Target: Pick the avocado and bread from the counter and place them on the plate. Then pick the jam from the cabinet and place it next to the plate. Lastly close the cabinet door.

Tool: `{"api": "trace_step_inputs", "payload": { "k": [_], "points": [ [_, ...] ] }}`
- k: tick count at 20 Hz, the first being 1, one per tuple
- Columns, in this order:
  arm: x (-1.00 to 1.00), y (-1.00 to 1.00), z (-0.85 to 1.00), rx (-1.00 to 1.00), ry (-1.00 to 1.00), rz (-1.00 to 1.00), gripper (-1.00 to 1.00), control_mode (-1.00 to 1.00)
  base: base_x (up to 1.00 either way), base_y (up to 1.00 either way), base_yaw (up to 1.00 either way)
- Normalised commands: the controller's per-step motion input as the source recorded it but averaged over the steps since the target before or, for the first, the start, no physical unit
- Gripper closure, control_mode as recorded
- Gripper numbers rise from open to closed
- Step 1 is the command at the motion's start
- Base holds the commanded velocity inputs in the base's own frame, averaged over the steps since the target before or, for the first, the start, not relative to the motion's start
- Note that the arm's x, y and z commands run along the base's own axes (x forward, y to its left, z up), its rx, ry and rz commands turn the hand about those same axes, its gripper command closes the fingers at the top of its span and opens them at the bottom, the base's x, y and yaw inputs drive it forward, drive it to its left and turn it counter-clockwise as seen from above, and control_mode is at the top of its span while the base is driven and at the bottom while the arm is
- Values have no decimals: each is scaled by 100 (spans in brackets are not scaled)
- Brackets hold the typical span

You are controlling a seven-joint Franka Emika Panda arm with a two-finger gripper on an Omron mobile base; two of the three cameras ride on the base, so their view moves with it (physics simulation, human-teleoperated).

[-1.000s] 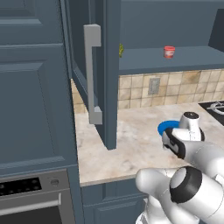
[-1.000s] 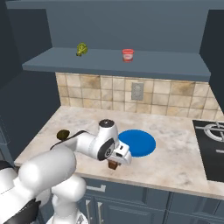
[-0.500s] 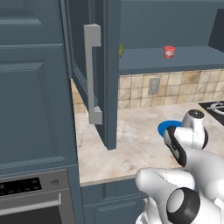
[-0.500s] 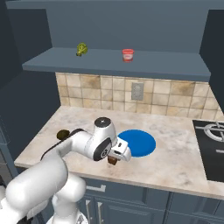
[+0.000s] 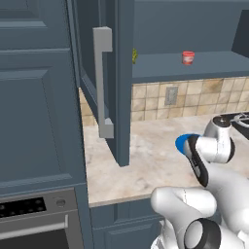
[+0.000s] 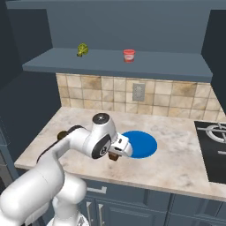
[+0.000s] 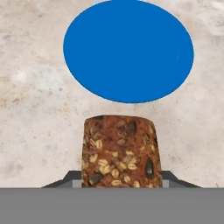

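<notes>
My gripper (image 7: 120,180) is shut on the bread (image 7: 120,151), a brown seeded loaf lump that stands between the two fingertips. Just beyond it lies the blue plate (image 7: 128,50), bare, on the beige counter (image 7: 30,109). From the right base view the gripper (image 6: 116,154) holds the bread (image 6: 113,157) low over the counter at the plate's (image 6: 143,143) left edge. The dark avocado (image 6: 62,134) lies on the counter farther left, partly behind my arm. The red jam (image 6: 129,55) stands on the cabinet shelf (image 6: 114,66). The cabinet door (image 5: 121,82) hangs open.
A small green item (image 6: 82,49) sits on the shelf left of the jam. A black stove top (image 6: 215,141) takes up the counter's right end. A wall outlet (image 6: 138,92) is set in the tiled backsplash. An oven (image 5: 34,219) is at the lower left.
The gripper has stayed shut on the bread and shifted only slightly by the plate's edge. My arm's upper links have swung and sunk a little.
</notes>
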Motion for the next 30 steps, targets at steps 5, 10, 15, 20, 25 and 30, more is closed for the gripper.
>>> {"api": "trace_step_inputs", "payload": {
  "k": [5,10,15,20,25,30],
  "points": [
    [3,-21,39,0,-1,0,100,-100,0,0,0],
    [18,-22,29,0,0,0,100,-100,0,0,0],
    [31,-19,11,0,0,0,100,-100,0,0,0],
    [47,-7,5,-1,0,0,100,-100,0,0,0],
    [53,-5,0,-1,3,0,100,-100,0,0,0],
    [60,-1,0,-2,8,0,100,-100,0,0,0]
  ]
}}
